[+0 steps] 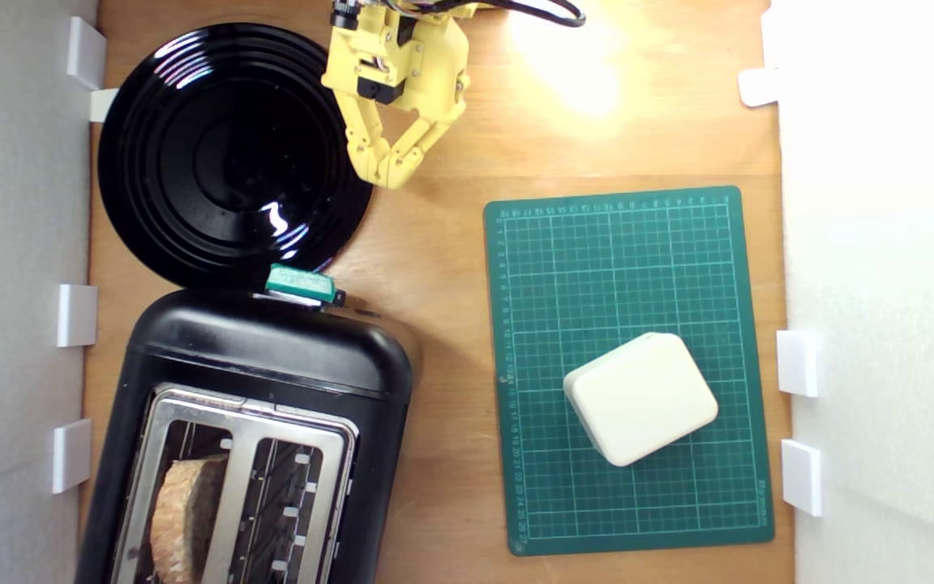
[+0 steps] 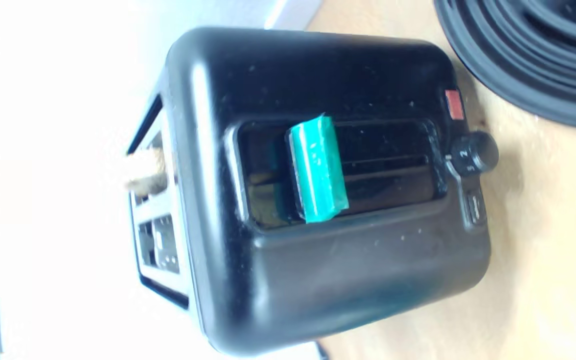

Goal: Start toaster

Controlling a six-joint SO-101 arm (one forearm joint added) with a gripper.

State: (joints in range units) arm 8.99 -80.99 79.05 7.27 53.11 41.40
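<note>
Hand [image 1: 392, 172] pressed together, empty, at 1 o'clock from toaster [image 1: 264, 365]; heavy, glossy, rigid body; press only the teal lever [image 2: 318, 169], likely stiff.

A small walled tabletop test bench, set up like a kitchen.

White foam walls [image 1: 13, 243] held by white clips [image 1: 76, 315] fenced a wooden board [image 1: 443, 268] that carried a toaster [image 1: 272, 365], a black plate [image 1: 224, 154] and a green cutting mat [image 1: 629, 268].
</note>
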